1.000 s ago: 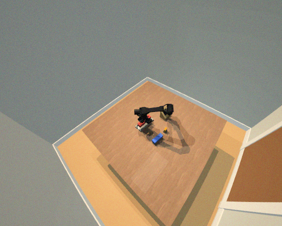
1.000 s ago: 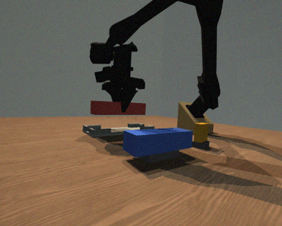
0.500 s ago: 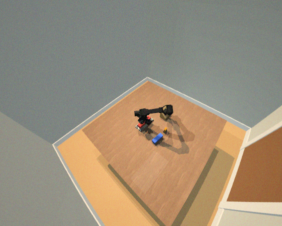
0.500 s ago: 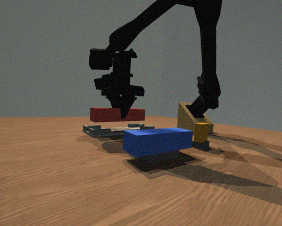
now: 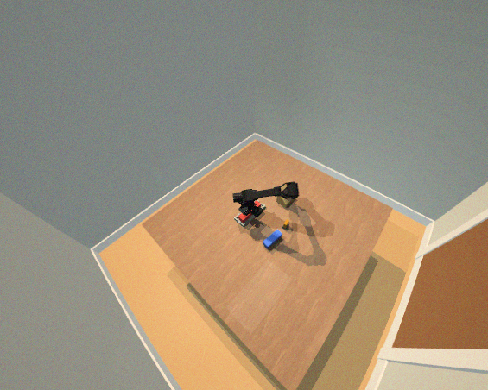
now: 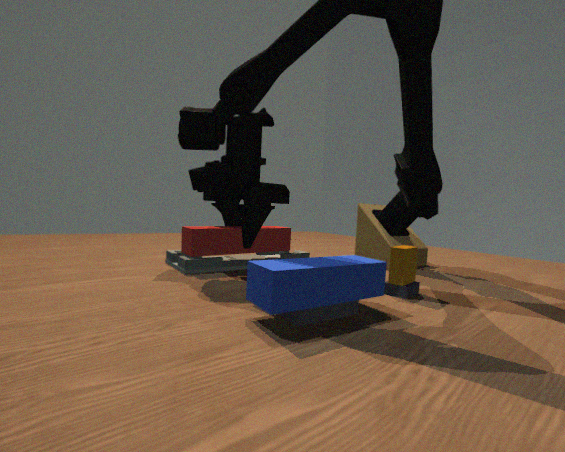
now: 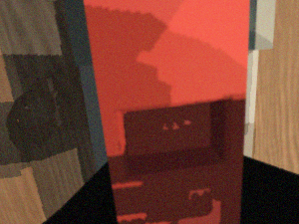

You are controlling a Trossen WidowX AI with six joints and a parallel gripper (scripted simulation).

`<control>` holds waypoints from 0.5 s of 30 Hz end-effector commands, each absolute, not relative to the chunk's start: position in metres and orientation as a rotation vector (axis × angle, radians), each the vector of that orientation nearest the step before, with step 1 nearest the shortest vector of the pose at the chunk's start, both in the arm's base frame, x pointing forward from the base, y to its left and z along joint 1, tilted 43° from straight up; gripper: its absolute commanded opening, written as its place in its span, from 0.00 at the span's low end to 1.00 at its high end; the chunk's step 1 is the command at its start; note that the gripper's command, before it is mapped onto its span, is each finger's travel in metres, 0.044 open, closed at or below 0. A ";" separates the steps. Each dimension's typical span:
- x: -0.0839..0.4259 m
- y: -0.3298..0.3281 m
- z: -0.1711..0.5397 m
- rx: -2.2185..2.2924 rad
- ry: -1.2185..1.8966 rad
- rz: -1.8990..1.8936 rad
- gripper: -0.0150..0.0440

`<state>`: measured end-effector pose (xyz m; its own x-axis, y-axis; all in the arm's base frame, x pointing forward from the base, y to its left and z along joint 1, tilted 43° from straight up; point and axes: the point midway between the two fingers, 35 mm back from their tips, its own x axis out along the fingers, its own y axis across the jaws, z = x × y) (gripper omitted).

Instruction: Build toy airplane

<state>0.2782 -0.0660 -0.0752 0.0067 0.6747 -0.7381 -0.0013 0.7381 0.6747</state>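
The red fuselage (image 5: 244, 217) (image 6: 211, 241) (image 7: 199, 54) lies level at the grey and white jig cradle (image 5: 263, 207) (image 6: 193, 265) (image 7: 264, 24), lengthwise with it. Its underside is at the cradle walls; whether it touches the floor of the cradle cannot be told. My gripper (image 6: 247, 239) (image 7: 164, 162) points down and is shut on the fuselage across its sides, near mid-length. The blue wing (image 5: 272, 239) (image 6: 326, 285) lies level on a low dark stand in front of the jig. The orange tail fin (image 5: 286, 223) (image 6: 402, 266) stands upright on a small dark base (image 6: 410, 290). The fuselage sockets cannot be made out.
The arm's tan wedge-shaped base mount (image 5: 285, 201) (image 6: 368, 235) stands behind the tail fin. The arm arches high from it to the jig. Everything stands on a brown wood-grain table top (image 5: 260, 298) (image 6: 131, 375), with arm shadows across it.
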 end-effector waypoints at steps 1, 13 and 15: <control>0.279 -0.066 -0.075 0.578 1.485 0.578 0.54; 0.279 -0.066 -0.075 0.578 1.485 0.578 0.57; 0.279 -0.066 -0.075 0.578 1.485 0.578 0.66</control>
